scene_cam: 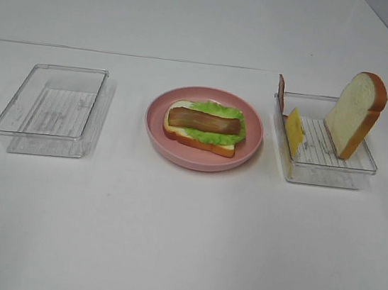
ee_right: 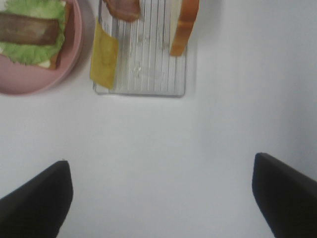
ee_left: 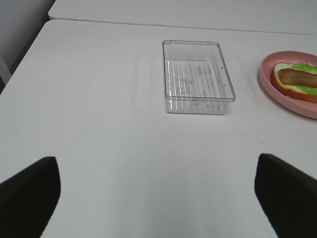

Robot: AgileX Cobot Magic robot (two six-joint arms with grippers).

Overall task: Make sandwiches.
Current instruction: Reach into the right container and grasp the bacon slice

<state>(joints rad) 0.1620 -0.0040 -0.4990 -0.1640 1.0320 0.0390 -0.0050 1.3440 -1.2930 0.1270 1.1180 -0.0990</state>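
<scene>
A partly stacked sandwich (scene_cam: pixel 203 127) lies on the round pink plate (scene_cam: pixel 155 122) in the middle of the table: a bread slice, ruffled green lettuce (scene_cam: pixel 220 110) and a brown bacon strip (scene_cam: pixel 204 121) on top. In the right clear tray (scene_cam: pixel 326 173) a second bread slice (scene_cam: pixel 355 113) leans upright, a yellow cheese square (scene_cam: pixel 294 132) rests against the left wall and another bacon strip (scene_cam: pixel 281 92) stands at the back corner. Neither arm shows in the exterior view. The left gripper (ee_left: pixel 156 161) and the right gripper (ee_right: pixel 161 163) are both open, empty, over bare table.
An empty clear tray (scene_cam: pixel 48 111) sits left of the plate, and the left wrist view shows this tray (ee_left: pixel 198 79) ahead of the left gripper. The right wrist view has the filled tray (ee_right: pixel 143 69) and the plate (ee_right: pixel 29 84) ahead. White tabletop surrounds everything.
</scene>
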